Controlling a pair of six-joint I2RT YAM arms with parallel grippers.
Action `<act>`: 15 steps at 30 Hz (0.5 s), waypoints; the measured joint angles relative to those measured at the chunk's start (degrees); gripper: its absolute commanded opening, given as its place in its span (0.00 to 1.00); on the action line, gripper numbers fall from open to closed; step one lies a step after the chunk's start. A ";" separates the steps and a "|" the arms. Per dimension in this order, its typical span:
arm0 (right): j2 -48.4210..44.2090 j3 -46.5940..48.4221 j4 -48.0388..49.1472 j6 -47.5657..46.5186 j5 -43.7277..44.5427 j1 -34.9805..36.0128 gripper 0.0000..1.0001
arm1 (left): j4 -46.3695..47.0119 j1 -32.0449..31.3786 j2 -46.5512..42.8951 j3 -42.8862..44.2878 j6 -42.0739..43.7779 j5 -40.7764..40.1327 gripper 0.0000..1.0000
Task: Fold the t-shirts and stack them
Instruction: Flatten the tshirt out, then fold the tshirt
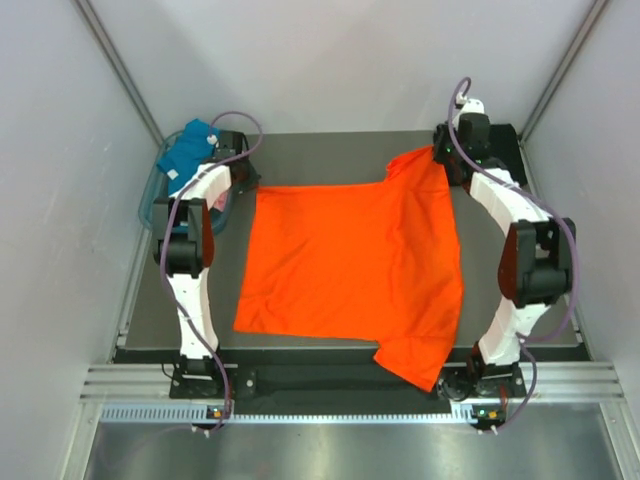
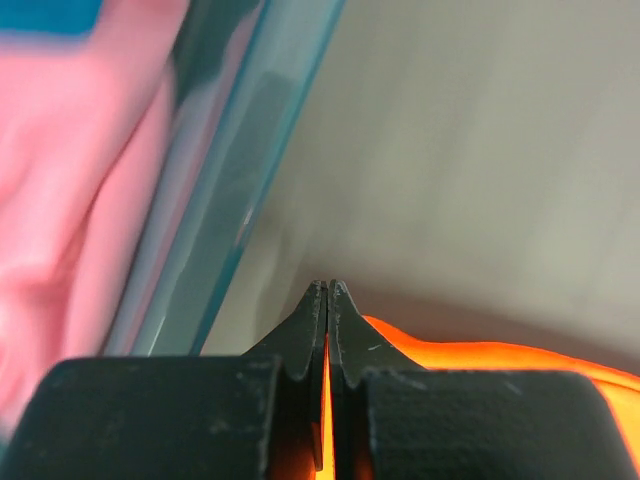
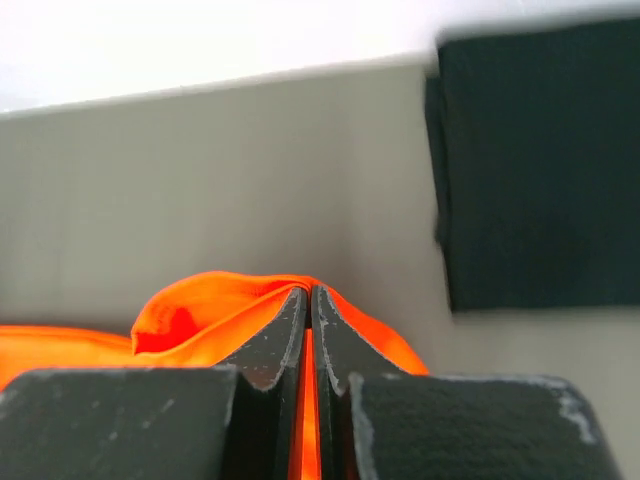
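Left gripper (image 2: 327,292) clenched on an edge of the orange t-shirt (image 1: 350,265), cloth spilling to its right. Basket (image 2: 235,160) holding a pink t-shirt (image 2: 60,200) sits just to its left. Right gripper (image 3: 310,295) pinches another shirt fold; black t-shirt (image 3: 535,170) lies ahead, to its right.

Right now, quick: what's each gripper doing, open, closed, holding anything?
Left gripper: closed, pinching an edge of the orange t-shirt.
Right gripper: closed, pinching the same orange t-shirt.
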 measured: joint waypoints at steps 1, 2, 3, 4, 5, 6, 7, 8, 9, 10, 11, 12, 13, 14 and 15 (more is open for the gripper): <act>2.97 3.52 -0.33 -0.31 -0.44 -0.02 0.00 | -0.42 0.13 1.81 2.49 0.33 0.35 0.00; 5.90 7.10 -0.48 -0.63 -1.05 -0.04 0.00 | -0.44 0.26 3.26 4.68 0.57 0.68 0.00; 8.26 10.64 -1.14 -0.96 -1.55 -0.04 0.00 | -0.42 0.33 4.46 6.62 0.83 0.92 0.00; 10.19 13.64 -2.10 -1.11 -1.95 -0.04 0.00 | -0.66 0.42 5.22 8.07 1.03 1.18 0.00; 12.68 17.57 -2.62 -1.42 -2.54 -0.04 0.00 | -0.72 0.48 5.92 9.46 1.33 1.53 0.00; 14.23 20.15 -2.89 -1.53 -2.80 -0.04 0.00 | -0.96 0.57 6.51 11.02 1.57 2.03 0.00; 15.56 22.67 -3.98 -1.70 -3.04 -0.04 0.00 | -1.20 0.70 7.13 12.35 1.70 2.40 0.00; 16.41 24.50 -4.94 -1.86 -3.28 -0.04 0.00 | -1.33 0.85 7.67 13.66 1.88 2.71 0.00; 16.70 25.31 -5.62 -1.88 -3.43 -0.04 0.00 | -1.55 1.03 8.13 14.86 2.10 3.10 0.00; 16.70 25.57 -6.82 -1.90 -3.58 -0.04 0.00 | -1.70 1.16 8.17 15.32 2.27 3.39 0.00; 16.48 25.70 -7.89 -1.84 -3.61 -0.04 0.00 | -2.14 1.31 8.20 15.50 2.51 3.72 0.00; 16.35 25.64 -8.90 -1.79 -3.63 -0.04 0.00 | -2.54 1.42 8.20 15.56 2.78 3.98 0.00; 16.09 25.18 -9.75 -1.68 -3.58 -0.04 0.00 | -2.80 1.49 8.20 15.54 2.97 4.20 0.00; 15.41 24.13 -10.80 -1.40 -3.61 -0.04 0.00 | -3.15 1.53 8.20 15.37 3.15 4.37 0.00; 14.69 22.86 -11.76 -1.33 -3.56 -0.04 0.00 | -3.43 1.53 8.04 14.80 3.34 4.55 0.00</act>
